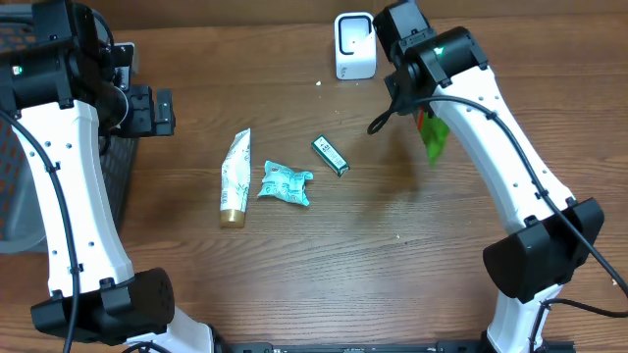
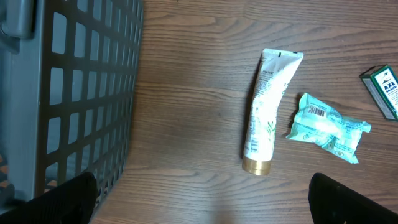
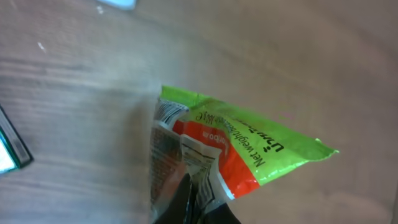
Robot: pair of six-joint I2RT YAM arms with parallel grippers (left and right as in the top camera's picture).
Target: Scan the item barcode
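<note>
The right end effector (image 3: 198, 208) is clamped shut on the lower corner of a flat, crinkled packet (image 3: 230, 146). It holds the packet up over the table (image 3: 74, 74), near the white scanner (image 1: 354, 45). The packet has a bright green border with black print, an orange-red panel, and a grey printed side with striped bars near its top corner. The left end effector (image 2: 205, 202) hangs wide open and empty beside the grey basket (image 2: 74, 93).

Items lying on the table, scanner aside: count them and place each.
3: a white tube nearest the grey basket, a teal packet beside it, a small green box beyond that. The arms may hide more.
</note>
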